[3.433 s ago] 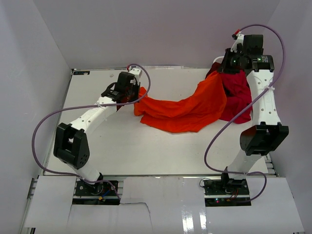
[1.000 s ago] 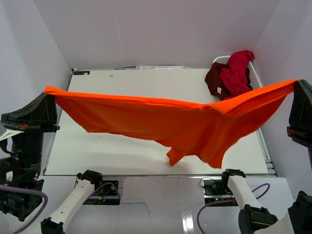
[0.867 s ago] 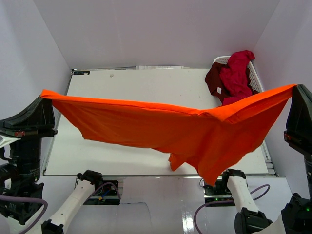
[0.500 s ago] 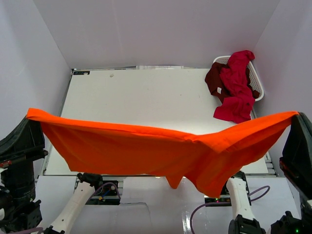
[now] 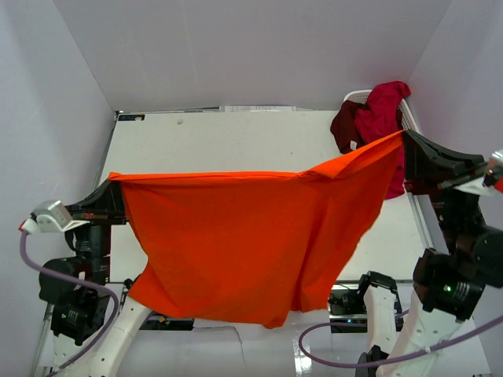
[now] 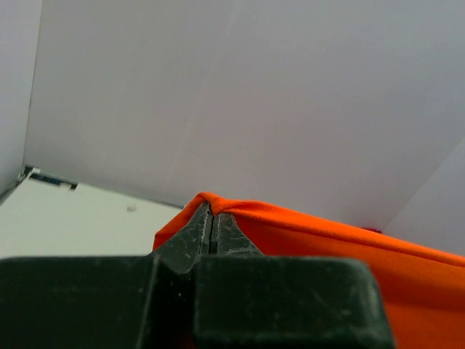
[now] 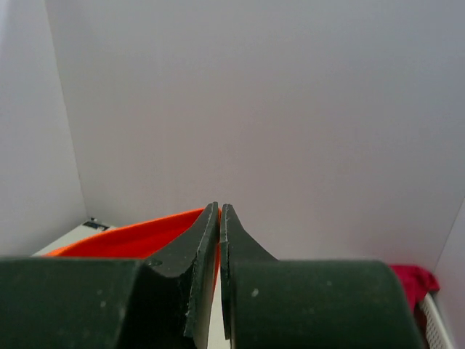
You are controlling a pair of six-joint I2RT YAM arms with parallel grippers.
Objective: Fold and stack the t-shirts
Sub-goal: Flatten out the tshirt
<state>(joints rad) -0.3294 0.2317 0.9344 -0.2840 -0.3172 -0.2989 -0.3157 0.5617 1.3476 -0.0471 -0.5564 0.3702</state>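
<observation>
Since no folded shirt and no stack shows anywhere on the white table, I judge this job to be near its start. Biggest in my top view after that is the orange shirt, which hangs in the air as a wide sheet between the two arms. Its top edge is pulled fairly straight from left to right and its lower edge droops toward the arm bases. It hides the near part of the table from me, so I cannot tell whether the hem touches anything. I see no fold made in it yet.

At the far right corner stands the white basket, with a red shirt heaped over its rim and a dark maroon shirt hanging at its left side. I read both as work not yet begun.

My left gripper is clamped on the left top corner of the orange cloth. Its wrist view shows the jaws pressed together with a pinch of fabric at their tips. My right gripper is clenched on the opposite corner, up near the basket.

What remains, as I see it: lay the orange one flat, fold it, then fold the other two and pile all three
</observation>
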